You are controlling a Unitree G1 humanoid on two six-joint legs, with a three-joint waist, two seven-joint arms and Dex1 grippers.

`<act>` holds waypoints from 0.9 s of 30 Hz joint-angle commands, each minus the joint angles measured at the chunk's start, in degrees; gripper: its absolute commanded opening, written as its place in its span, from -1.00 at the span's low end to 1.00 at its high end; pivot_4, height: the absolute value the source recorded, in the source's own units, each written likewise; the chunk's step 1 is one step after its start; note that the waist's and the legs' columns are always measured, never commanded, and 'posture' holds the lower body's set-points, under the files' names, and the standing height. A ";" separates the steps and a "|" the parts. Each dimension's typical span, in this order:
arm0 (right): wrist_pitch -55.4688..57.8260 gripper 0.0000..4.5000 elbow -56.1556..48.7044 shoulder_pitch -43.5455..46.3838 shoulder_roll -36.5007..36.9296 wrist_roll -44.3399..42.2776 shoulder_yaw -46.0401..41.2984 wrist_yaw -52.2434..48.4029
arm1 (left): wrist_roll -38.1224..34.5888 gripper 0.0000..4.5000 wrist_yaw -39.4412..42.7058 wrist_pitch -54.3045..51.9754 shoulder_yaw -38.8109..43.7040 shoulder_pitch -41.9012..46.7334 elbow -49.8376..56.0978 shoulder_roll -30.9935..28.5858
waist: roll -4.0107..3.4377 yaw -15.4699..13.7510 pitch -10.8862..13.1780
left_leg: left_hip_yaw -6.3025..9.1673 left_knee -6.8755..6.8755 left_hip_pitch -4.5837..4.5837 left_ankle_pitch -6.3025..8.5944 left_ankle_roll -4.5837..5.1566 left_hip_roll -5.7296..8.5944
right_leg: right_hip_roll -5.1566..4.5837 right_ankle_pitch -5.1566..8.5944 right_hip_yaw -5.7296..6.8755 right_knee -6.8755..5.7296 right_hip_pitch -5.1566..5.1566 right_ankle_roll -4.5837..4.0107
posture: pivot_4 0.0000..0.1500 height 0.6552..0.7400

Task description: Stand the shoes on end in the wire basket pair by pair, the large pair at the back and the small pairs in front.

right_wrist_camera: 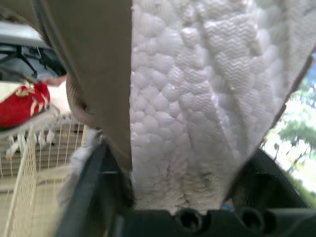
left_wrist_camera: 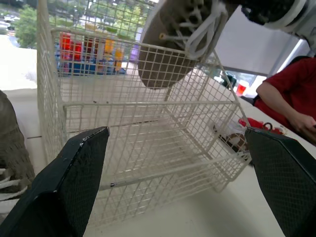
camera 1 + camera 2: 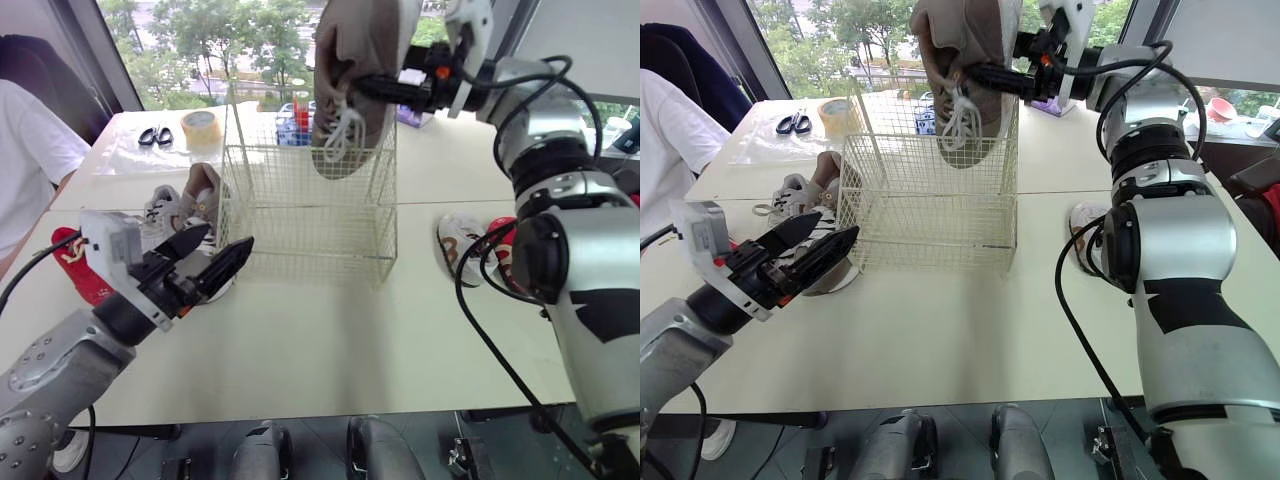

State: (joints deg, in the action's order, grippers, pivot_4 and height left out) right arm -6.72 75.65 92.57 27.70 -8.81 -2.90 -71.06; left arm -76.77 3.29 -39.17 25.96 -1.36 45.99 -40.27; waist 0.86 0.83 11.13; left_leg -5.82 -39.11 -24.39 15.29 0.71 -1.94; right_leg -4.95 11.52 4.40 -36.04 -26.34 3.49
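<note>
— Two grippers are shown. What does the right gripper (image 3: 375,88) carry?
— Its jaws are clamped on a large tan shoe (image 3: 350,50), with one finger across the laced upper and the other against the white quilted sole (image 1: 197,98). The shoe hangs toe down, its white laces dangling, over the open top of the wire basket (image 3: 300,215). The toe has passed below the rim.
— Where does the basket stand?
— It stands upright on the pale surface (image 3: 330,340), about midway between the left and right edges.
— And the left gripper (image 3: 228,238)?
— It hovers well above the surface toward the near left corner. Its jaws are wide apart and point at the basket's near left corner.
— Which shoes lie outside the basket?
— Just beside the basket, on the side of the left edge, a second tan shoe (image 3: 205,190) rests against a white-and-grey sneaker (image 3: 160,210). A red shoe (image 3: 72,262) lies nearer that edge. Toward the right edge, a small white shoe (image 3: 458,245) and a small red shoe (image 3: 505,255) lie side by side, partly hidden by the right arm.
— What else is on the surface?
— Scissors (image 3: 154,136) and a tape roll (image 3: 201,127) lie near the far left corner. A person in a white shirt (image 3: 25,150) sits at the left edge.
</note>
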 commanded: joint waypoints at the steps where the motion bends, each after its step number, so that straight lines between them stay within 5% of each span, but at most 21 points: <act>1: -2.39 0.97 -0.45 1.04 0.45 1.93 -1.07 2.42 | -0.09 1.00 -0.66 1.98 0.31 1.10 0.20 -0.42 | 0.00 -0.02 0.00 | -0.01 0.00 0.00 -0.11 -0.19 0.00 | 0.00 0.00 0.00 0.00 0.00 0.00 | 1.00 1.00; 27: 5.77 0.97 -1.85 -0.68 6.36 3.47 -4.40 -8.00 | 1.93 1.00 3.37 0.76 -6.15 8.89 -8.70 -0.75 | -0.01 -0.05 0.01 | -0.03 0.00 0.01 -0.12 -0.21 0.07 | 0.02 -0.01 0.02 -0.01 0.03 0.02 | 1.00 1.00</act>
State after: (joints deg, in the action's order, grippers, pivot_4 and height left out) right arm -1.40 76.21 90.83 33.69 -4.73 -6.42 -78.12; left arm -75.45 5.86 -38.51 19.91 7.02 36.78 -40.61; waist 0.84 0.78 11.14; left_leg -5.85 -39.11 -24.38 15.17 0.50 -1.87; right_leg -4.93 11.51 4.41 -36.05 -26.31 3.51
